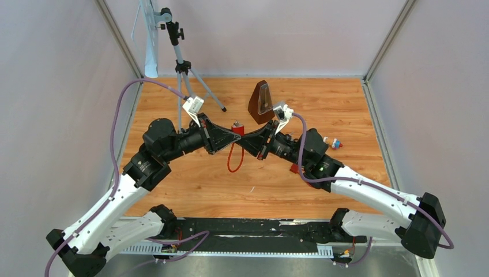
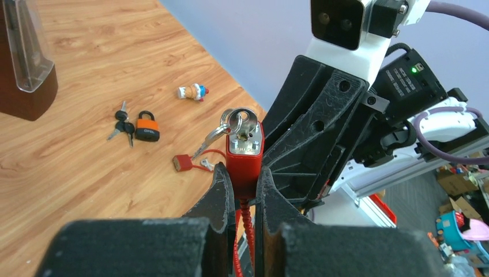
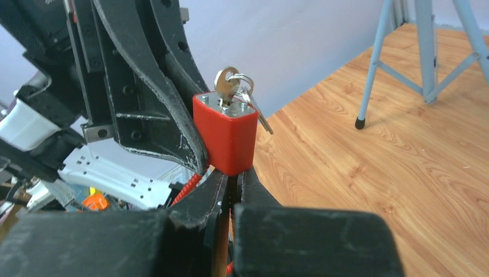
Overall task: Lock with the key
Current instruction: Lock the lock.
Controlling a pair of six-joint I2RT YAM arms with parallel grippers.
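Observation:
A red padlock [image 2: 245, 156] with a red coiled cable [image 1: 230, 158] hangs above the middle of the wooden table. My left gripper [image 2: 245, 176] is shut on the cable just under the padlock's body. A silver key [image 2: 241, 122] on a ring stands in the keyhole on top, also visible as the key [image 3: 226, 86] in the right wrist view. My right gripper [image 3: 232, 173] is shut, its tips just under the padlock [image 3: 226, 135]. I cannot tell whether it pinches the cable. In the top view the left gripper [image 1: 235, 137] and the right gripper [image 1: 249, 140] meet tip to tip.
A brown metronome [image 1: 260, 103] stands behind the grippers, and a grey tripod [image 1: 181, 63] at the back left. On the table to the right lie an orange padlock with keys [image 2: 147, 127], a small red lock [image 2: 182, 163] and a toy figure [image 1: 333, 142].

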